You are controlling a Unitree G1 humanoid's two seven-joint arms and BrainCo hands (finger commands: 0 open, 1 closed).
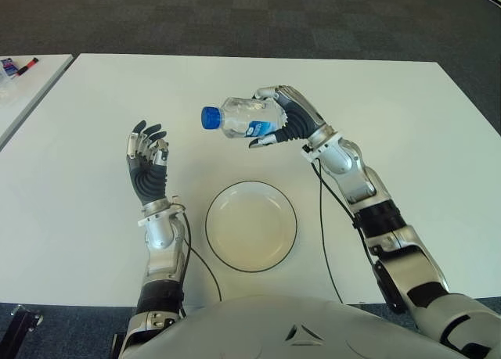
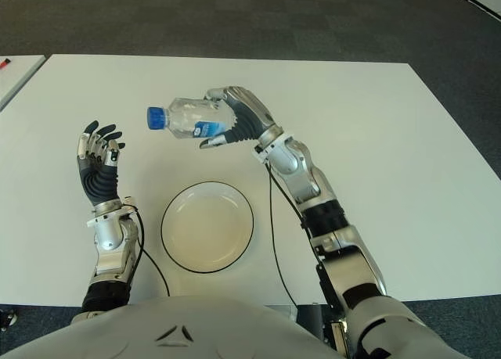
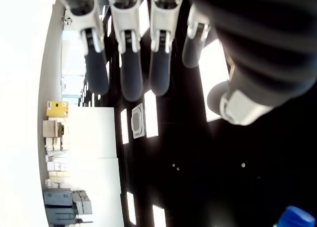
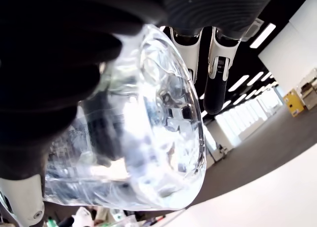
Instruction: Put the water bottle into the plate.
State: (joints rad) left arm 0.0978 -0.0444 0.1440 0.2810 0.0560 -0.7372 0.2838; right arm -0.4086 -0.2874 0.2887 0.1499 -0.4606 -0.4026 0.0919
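Eye view: right hand holds water bottle above plate.

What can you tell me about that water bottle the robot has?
The water bottle is clear, crinkled plastic with a blue cap and a blue label. It lies sideways in the air, cap toward the robot's left, gripped around its body by the right hand, beyond the plate and touching nothing else.

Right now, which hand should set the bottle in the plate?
Right. The right hand already grips the clear plastic blue-capped water bottle just beyond the round white dark-rimmed plate. The left hand is open beside the plate.
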